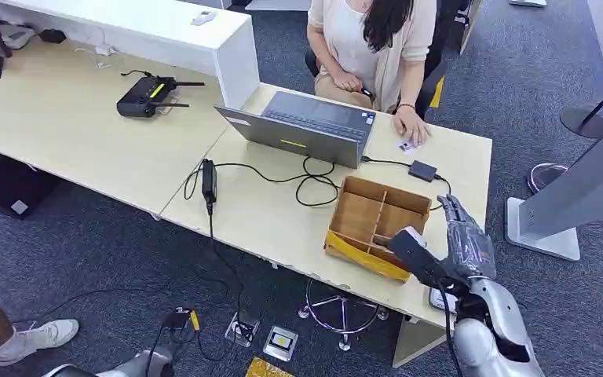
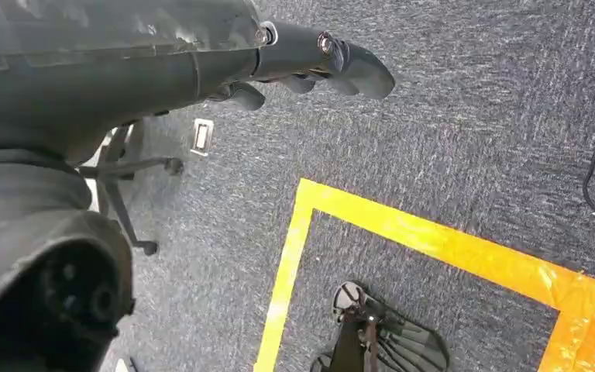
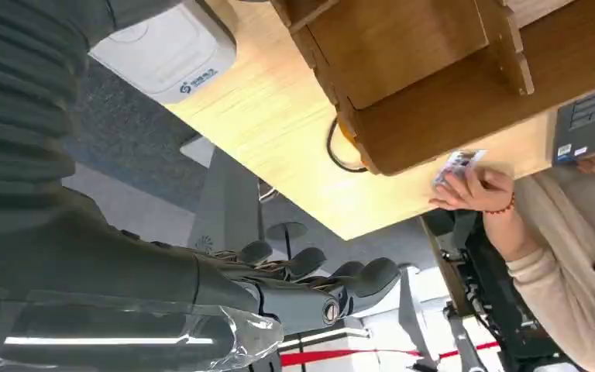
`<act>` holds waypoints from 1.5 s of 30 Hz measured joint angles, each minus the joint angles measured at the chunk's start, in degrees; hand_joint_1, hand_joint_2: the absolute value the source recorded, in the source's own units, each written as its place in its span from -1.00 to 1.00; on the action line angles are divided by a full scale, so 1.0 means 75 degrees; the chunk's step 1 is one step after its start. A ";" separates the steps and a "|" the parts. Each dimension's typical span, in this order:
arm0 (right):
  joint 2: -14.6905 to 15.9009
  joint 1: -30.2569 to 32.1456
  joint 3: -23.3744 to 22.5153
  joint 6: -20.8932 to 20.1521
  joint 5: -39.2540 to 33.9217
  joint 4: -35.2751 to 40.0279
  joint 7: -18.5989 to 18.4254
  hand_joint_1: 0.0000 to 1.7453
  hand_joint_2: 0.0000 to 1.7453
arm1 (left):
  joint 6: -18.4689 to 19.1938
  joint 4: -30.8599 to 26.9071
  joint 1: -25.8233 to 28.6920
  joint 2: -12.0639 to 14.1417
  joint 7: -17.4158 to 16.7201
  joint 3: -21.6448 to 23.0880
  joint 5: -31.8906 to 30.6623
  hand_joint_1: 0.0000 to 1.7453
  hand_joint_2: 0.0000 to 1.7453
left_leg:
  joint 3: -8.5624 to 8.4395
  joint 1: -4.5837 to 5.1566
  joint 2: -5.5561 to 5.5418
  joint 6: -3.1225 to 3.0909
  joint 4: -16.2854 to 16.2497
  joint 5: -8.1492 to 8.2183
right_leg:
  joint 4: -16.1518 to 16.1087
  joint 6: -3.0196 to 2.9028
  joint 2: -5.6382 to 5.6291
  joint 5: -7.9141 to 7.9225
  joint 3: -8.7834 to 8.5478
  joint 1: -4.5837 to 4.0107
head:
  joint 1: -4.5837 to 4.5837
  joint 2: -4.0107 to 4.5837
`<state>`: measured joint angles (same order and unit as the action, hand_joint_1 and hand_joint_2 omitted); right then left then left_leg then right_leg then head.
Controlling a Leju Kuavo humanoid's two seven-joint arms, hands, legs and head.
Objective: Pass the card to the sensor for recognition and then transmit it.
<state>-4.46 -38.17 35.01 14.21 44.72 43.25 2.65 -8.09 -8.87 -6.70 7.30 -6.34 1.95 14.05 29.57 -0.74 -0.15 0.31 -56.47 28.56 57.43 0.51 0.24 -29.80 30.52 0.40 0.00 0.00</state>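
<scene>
The card lies on the light wooden table by the laptop, under the fingers of a seated person's hand; in the right wrist view the card is pinned by that same hand. A white sensor pad sits at the near table edge, mostly hidden behind my right forearm in the head view. My right hand hovers above the table's near right corner, fingers spread and holding nothing. My left hand hangs over the carpet, holding nothing.
A wooden divided box stands just left of my right hand. An open grey laptop, a small black box and looping cables lie beyond it. A black controller sits far left. A grey stand rises at right.
</scene>
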 joint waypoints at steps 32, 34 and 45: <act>-0.0557 0.0080 0.0003 0.0306 -0.0251 -0.0959 0.0198 -1.00 1.00 | 0.0044 0.0000 0.0014 0.0233 0.0003 0.0006 0.0058 -1.00 -1.00 | 0.0000 -0.0001 0.0000 0.0001 0.0000 -0.0001 | 0.0001 -0.0001 -0.0001 -0.0001 0.0001 -0.0001 | 0.0000 0.0000; -0.0586 0.0079 0.0003 0.0297 -0.0251 -0.1002 0.0198 -1.00 1.00 | 0.0041 0.0000 0.0014 0.0233 0.0000 0.0006 0.0061 -1.00 -1.00 | 0.0000 -0.0001 0.0000 0.0001 0.0000 -0.0001 | 0.0001 -0.0001 -0.0001 -0.0001 0.0001 -0.0001 | 0.0000 0.0000; -0.0624 -0.0022 0.0003 0.0172 -0.0356 -0.1250 0.0355 -1.00 1.00 | 0.0047 0.0000 0.0020 0.0265 -0.0076 0.0006 0.0070 -1.00 -1.00 | 0.0000 -0.0001 0.0001 0.0001 0.0000 -0.0001 | 0.0001 -0.0001 -0.0002 -0.0001 0.0001 -0.0001 | 0.0000 0.0000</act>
<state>-9.14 -38.34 35.04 15.50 42.05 33.88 5.31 -7.74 -8.87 -6.55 9.29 -6.91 1.99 14.58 29.56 -0.74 -0.14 0.32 -56.47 28.55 57.43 0.50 0.22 -29.80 30.53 0.39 0.00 0.00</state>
